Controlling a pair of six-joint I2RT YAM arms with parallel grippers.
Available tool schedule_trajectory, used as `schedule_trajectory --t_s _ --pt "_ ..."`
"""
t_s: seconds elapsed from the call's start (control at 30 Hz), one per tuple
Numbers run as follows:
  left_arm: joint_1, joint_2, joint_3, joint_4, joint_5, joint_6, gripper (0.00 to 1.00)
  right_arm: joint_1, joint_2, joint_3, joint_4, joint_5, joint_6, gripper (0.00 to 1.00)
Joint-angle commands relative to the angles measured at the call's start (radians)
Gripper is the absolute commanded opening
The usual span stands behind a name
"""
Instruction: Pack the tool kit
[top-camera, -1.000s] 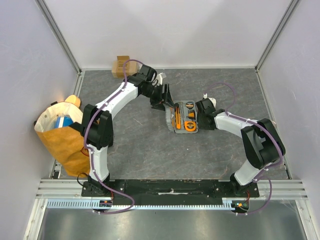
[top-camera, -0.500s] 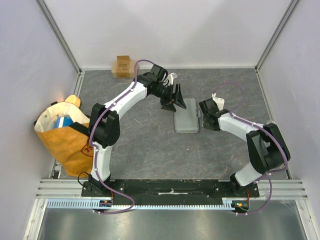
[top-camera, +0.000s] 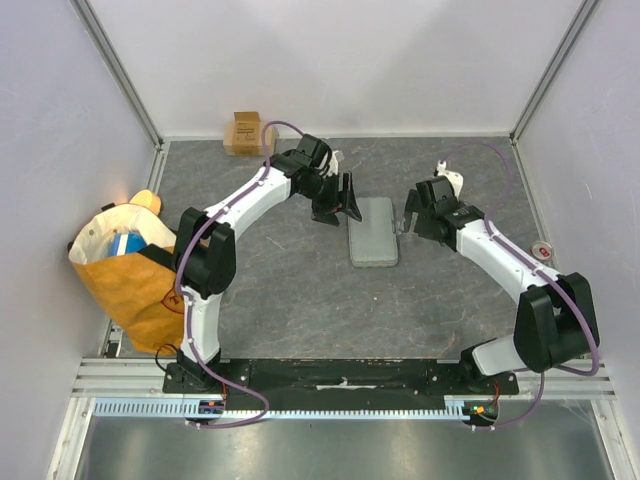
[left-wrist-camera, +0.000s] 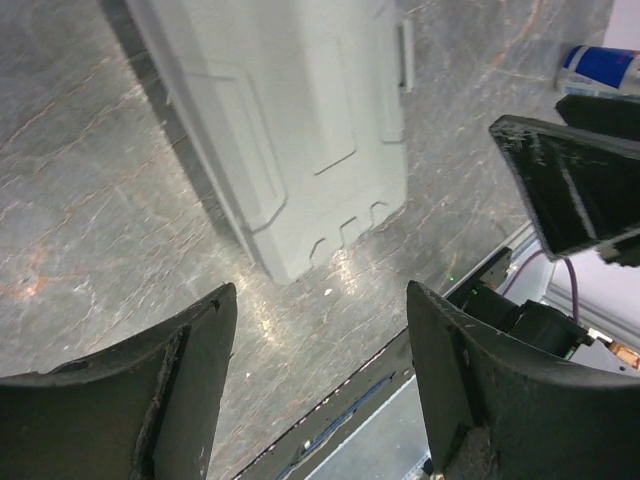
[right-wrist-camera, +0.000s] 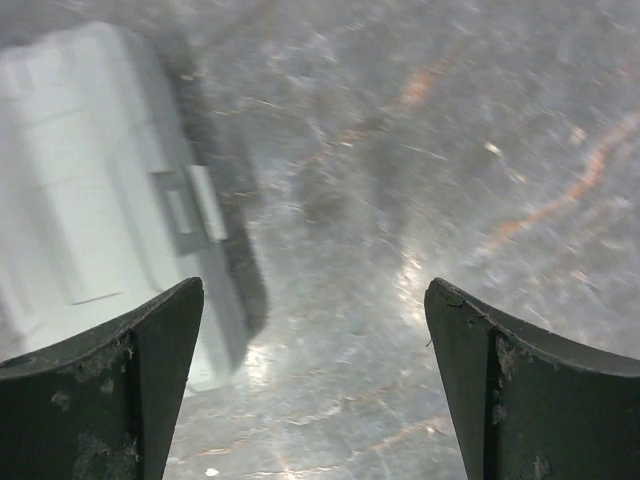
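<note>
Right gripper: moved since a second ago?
Yes. The right gripper has pulled back right, off the case, and slightly toward the back wall; the case itself stayed put. Jaws now open.

grey case (top-camera: 373, 231): one
latch on the case's side (right-wrist-camera: 207, 203): one in sight
arms: two, the left arm (top-camera: 245, 200) and the right arm (top-camera: 500, 255)
claws: two, the left claw (left-wrist-camera: 318, 335) and the right claw (right-wrist-camera: 312, 300)
fingers per claw: two
purple cables: two, one looping along each arm
cardboard box (top-camera: 245, 132): one
yellow-orange bag (top-camera: 130, 285): one
blue thing inside the bag (top-camera: 128, 243): one that shows
small round disc (top-camera: 543, 250): one
counter (top-camera: 280, 290): one
</note>
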Motion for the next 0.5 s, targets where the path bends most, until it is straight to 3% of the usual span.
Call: schedule_trajectory --t_s 0.0,0.27,0.47 --pt "0.014 -0.089 -0.049 -0.005 -0.065 -0.003 0.74 0.002 0.038 0.063 0.119 -0.199 -0.082 0.98" --pt "0.063 -0.163 -0.153 -0.005 -0.107 0.013 0.73 0.004 0.233 0.120 0.141 -0.365 -0.147 0.98" --pt "0.097 -0.203 -0.221 -0.005 -0.119 0.031 0.73 0.004 0.306 0.097 0.200 -0.376 -0.145 0.94"
